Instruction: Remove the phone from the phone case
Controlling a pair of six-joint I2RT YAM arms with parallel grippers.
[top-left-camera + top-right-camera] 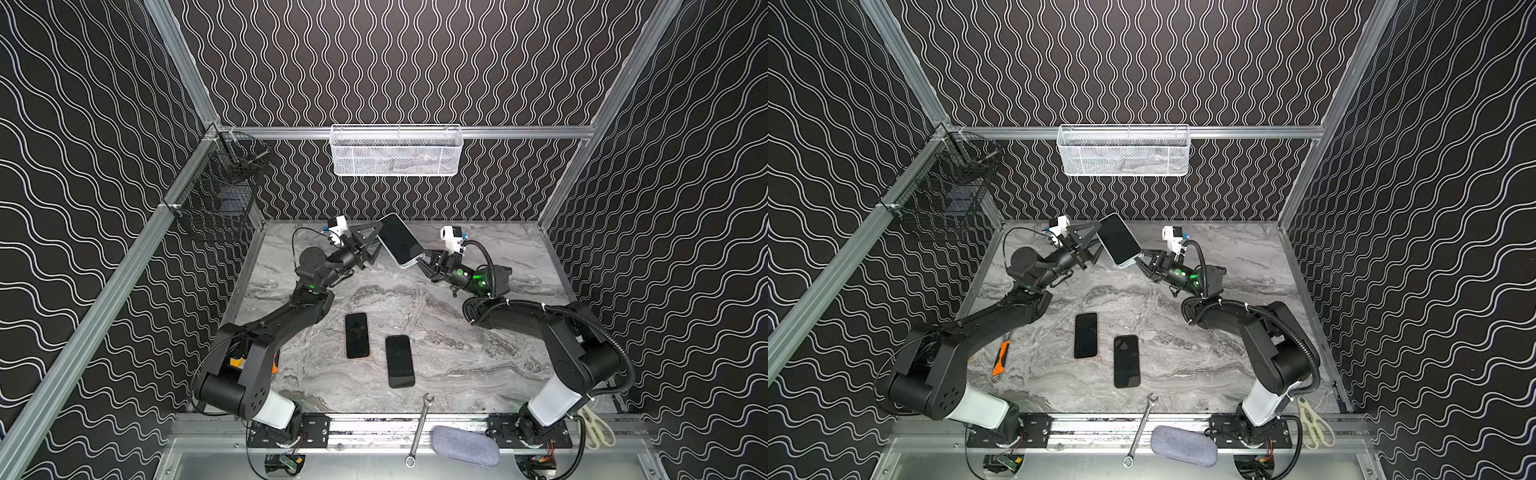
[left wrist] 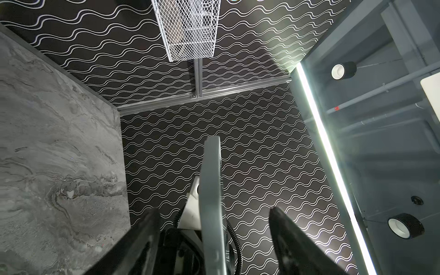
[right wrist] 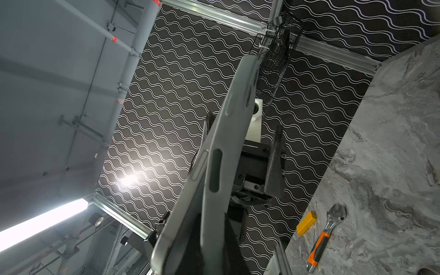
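Note:
The phone (image 1: 399,243) (image 1: 1120,241), dark screen up, hangs tilted in the air above the back of the table, in its grey-green phone case (image 2: 212,190) (image 3: 228,133). In the right wrist view the phone's (image 3: 190,202) near end stands partly out of the case. My right gripper (image 1: 419,259) (image 1: 1142,255) is shut on the lower end of the case. On the phone's left side, my left gripper (image 1: 376,241) (image 1: 1097,237) (image 2: 214,209) is open, one finger on each side of the case edge without touching it.
Two dark phones (image 1: 357,336) (image 1: 400,360) lie flat mid-table. A spanner (image 1: 419,430), a grey pouch (image 1: 464,445) and scissors (image 1: 598,426) lie along the front rail. An orange-handled wrench (image 1: 1000,357) lies front left. A white basket (image 1: 396,150) and a black wire basket (image 1: 216,195) hang on the walls.

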